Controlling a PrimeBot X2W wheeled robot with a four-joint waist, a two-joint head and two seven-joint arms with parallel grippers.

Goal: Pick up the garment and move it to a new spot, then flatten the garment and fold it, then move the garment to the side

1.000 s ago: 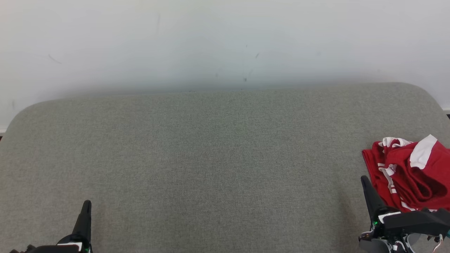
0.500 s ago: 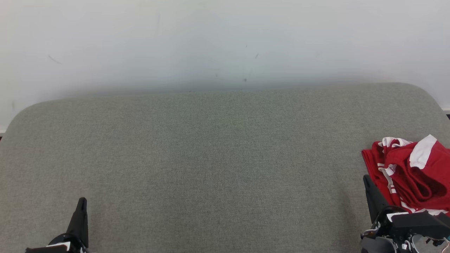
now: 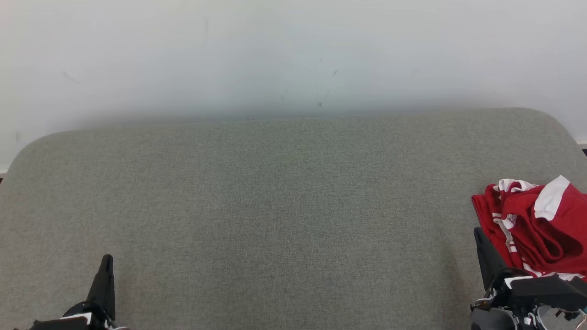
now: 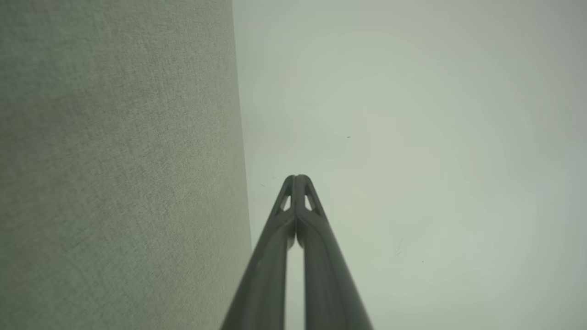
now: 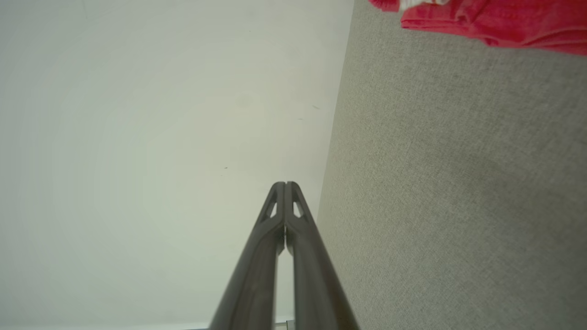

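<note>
Broad grey-green woven-fabric upholstered surface (image 3: 284, 206) against a plain matte white wall (image 3: 293, 46).
The surface has rounded far corners and meets the wall along its far edge, where a soft shadow lies. A few small dark scuff marks (image 3: 319, 103) dot the wall near its middle. The light is even and diffuse.

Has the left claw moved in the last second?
Yes, slightly: the left claw has edged left across the cushion, whose back edge stays put.
</note>
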